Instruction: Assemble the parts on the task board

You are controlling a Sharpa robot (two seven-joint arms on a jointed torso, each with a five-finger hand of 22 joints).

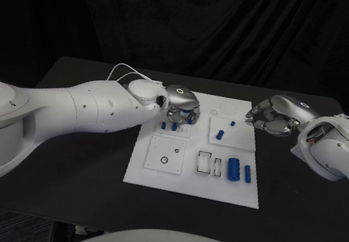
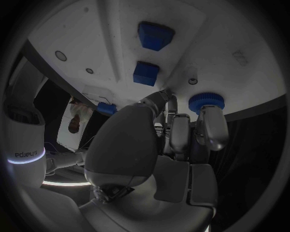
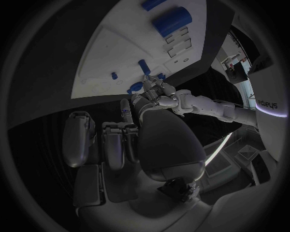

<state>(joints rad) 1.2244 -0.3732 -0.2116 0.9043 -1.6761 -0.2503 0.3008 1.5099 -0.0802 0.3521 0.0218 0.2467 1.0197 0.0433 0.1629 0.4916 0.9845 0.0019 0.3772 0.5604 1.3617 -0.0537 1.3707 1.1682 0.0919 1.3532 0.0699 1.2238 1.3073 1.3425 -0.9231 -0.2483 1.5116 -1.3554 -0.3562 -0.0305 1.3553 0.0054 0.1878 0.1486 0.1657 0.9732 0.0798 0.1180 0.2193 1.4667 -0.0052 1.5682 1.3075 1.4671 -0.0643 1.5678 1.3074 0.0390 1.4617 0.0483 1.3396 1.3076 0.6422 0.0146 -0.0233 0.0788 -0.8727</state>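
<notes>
Head view: white task board lies flat mid-table on the black table. Blue parts spread over it: a fat blue cylinder and a thin blue pin lie side by side near the board's right edge; a small blue peg stands in the raised square plate at the far right; two short blue pegs stand close together at the far left of the board. A small black ring lies on the near-left square plate, and two white rectangular pieces sit between that plate and the fat cylinder.

Left hand hangs low over the board's far-left corner, just beyond the two short pegs. Left wrist view: its fingers reach down to a round knurled blue part at the board's edge, fingertips touching it; whether it is truly pinched, I cannot tell. Two blue blocks stand farther along the board.

Right hand hovers off the board's far-right corner, fingers curled inward, nothing in them. Right wrist view: fingers are apart from the board.
</notes>
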